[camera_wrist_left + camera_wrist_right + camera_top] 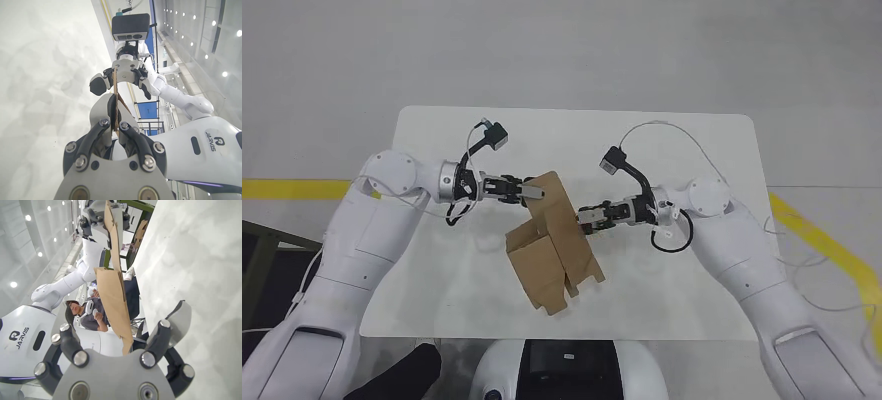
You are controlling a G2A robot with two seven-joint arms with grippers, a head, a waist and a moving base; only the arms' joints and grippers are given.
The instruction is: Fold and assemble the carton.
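Note:
A partly opened brown carton (pixel 547 255) hangs tilted over the middle of the white table (pixel 442 150), its lower flaps toward the front edge. My left gripper (pixel 532 188) is shut on the carton's far upper edge; in the left wrist view the corrugated edge (pixel 116 106) is pinched between its pads. My right gripper (pixel 587 218) is at the carton's right side, open. The left wrist view shows the right gripper (pixel 121 85) with its fingers spread wide and the cardboard edge running between them, untouched. In the right wrist view the carton (pixel 113 294) stretches away to the left gripper (pixel 107 236).
The table's bare top (pixel 672 150) lies all around the carton, with its front edge (pixel 442 335) close below the flaps. Yellow floor tape (pixel 292 188) runs beside the table on both sides.

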